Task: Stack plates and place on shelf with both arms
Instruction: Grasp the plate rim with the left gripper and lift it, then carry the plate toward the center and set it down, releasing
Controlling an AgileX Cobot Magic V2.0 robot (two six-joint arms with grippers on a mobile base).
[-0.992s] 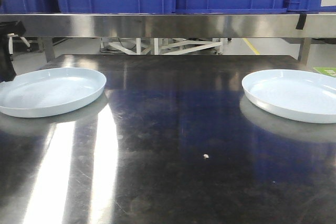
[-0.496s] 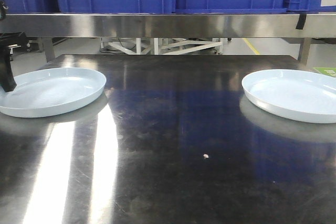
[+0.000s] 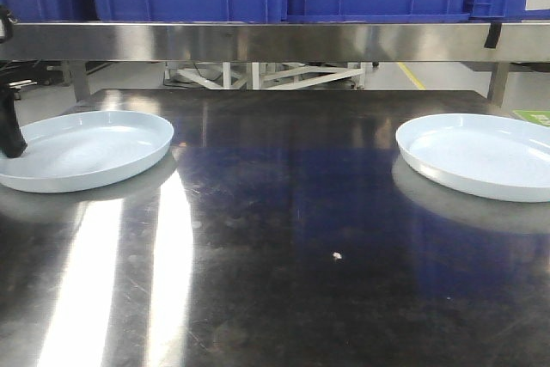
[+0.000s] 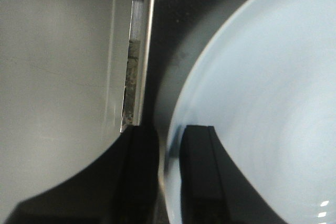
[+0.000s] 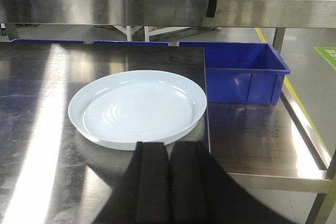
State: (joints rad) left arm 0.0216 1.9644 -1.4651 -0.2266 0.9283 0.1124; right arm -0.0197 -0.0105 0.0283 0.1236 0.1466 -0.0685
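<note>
Front view: 2 plates lie well apart on the worktop, the left plate (image 3: pixel 84 149) at its left edge and the right plate (image 3: pixel 481 155) at its right edge, both in front of the shelf (image 3: pixel 275 40). Your left gripper (image 3: pixel 10 131) stands at the left plate's outer rim.

Left wrist view: its fingers (image 4: pixel 202 171) are parted and straddle that rim. Seat them deeper, I'd say, then close squarely before lifting.

Right wrist view: the right gripper (image 5: pixel 169 150) is clenched on nothing, short of its plate. Open it first.
</note>
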